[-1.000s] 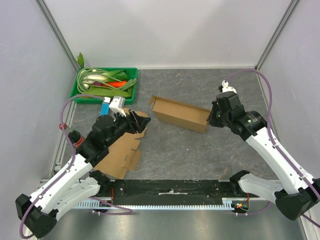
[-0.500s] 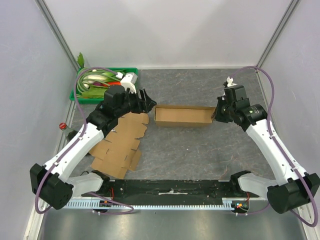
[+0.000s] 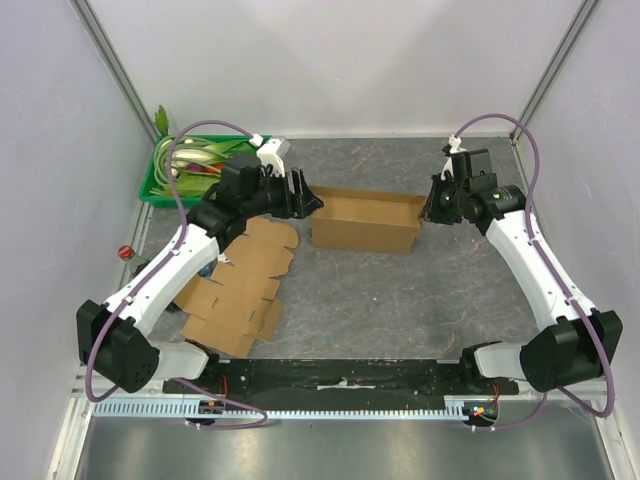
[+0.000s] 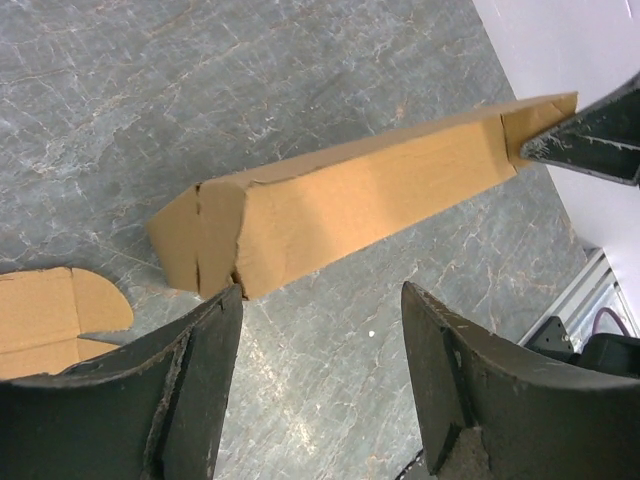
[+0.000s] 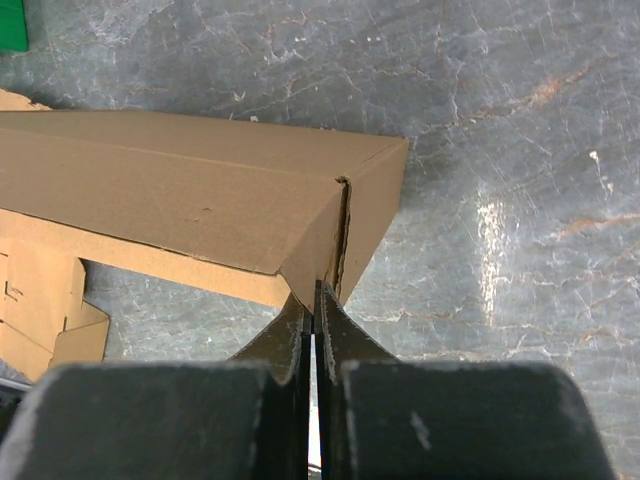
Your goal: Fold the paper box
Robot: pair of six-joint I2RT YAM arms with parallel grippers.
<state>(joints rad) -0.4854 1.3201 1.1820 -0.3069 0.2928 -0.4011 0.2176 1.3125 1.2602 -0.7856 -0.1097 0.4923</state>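
While the right gripper (image 3: 428,212) pinches the paper box's (image 3: 365,222) end, the left gripper (image 3: 305,196) gapes wide beside its other end.

Both arms reach forward, left pincer (image 4: 320,295) spread wide, right pincer (image 5: 314,300) pinched.

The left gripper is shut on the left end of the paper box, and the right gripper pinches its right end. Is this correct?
Not quite. The left gripper is open: in the left wrist view its fingers stand wide apart near the left end of the paper box, clamping nothing. The right gripper does pinch the right end.
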